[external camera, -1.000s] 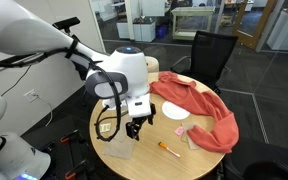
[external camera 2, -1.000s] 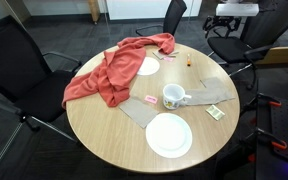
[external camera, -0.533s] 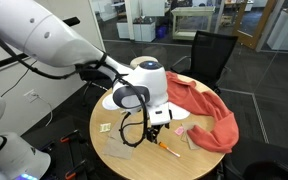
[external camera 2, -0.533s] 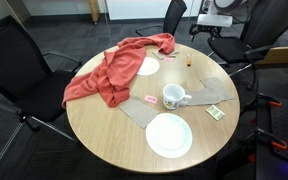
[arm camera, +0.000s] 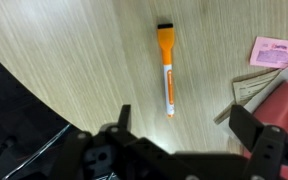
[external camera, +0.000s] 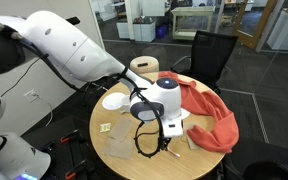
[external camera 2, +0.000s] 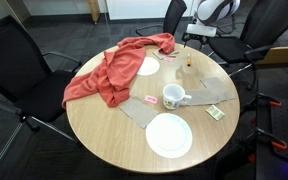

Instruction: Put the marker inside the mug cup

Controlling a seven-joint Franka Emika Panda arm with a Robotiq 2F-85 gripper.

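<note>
The orange marker lies flat on the wooden table, black cap pointing away from me and paler tip towards me. My gripper is open and hovers above it, with the marker just beyond the gap between the fingers. In an exterior view the gripper hangs over the far table edge above the marker. The white mug stands upright mid-table, handle to the side, well apart from the marker. The arm does not hide the mug in the exterior view that shows the gripper.
A red cloth covers part of the table. A pink-white card and brown paper lie right of the marker. A white plate sits on the table. The table edge is close by.
The arm has moved a short way over and down to above the marker. The gripper stays open. The marker and mug have not moved.
</note>
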